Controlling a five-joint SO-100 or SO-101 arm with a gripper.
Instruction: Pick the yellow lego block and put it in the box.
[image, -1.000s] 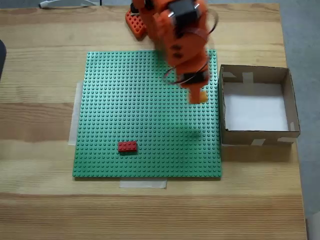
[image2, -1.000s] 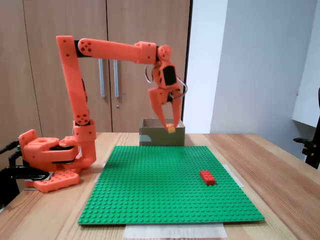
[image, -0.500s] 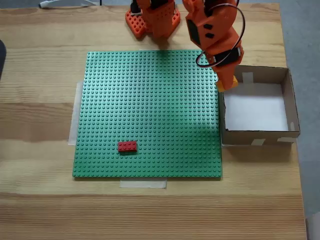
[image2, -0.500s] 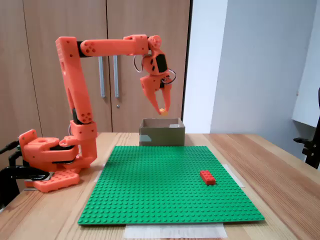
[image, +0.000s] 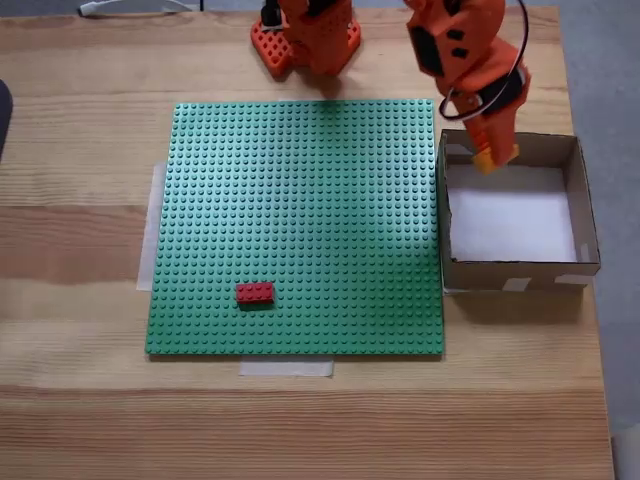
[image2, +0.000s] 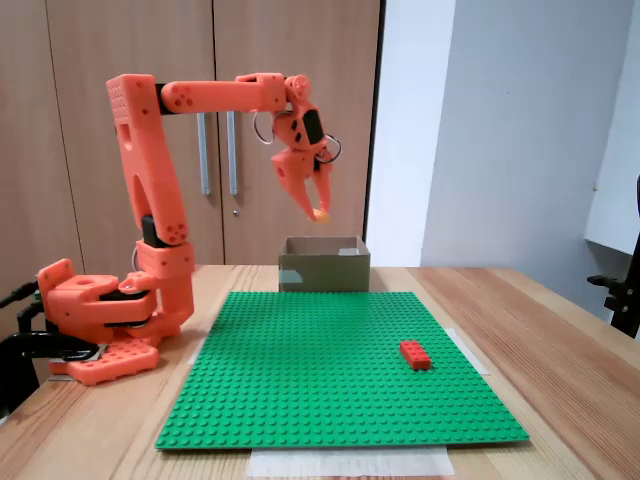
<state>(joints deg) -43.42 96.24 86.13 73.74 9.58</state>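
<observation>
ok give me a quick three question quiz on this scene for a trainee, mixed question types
1. True or false: the yellow lego block already lies on the bottom of the box.
2. Multiple choice: the red brick sits on A) the green baseplate, B) the bare wooden table, C) the box floor.
3. Short answer: in the fixed view from above, over which thing does the gripper hang?

Key
1. False: it is held in the gripper, above the box.
2. A.
3. The box, near its far wall.
</observation>
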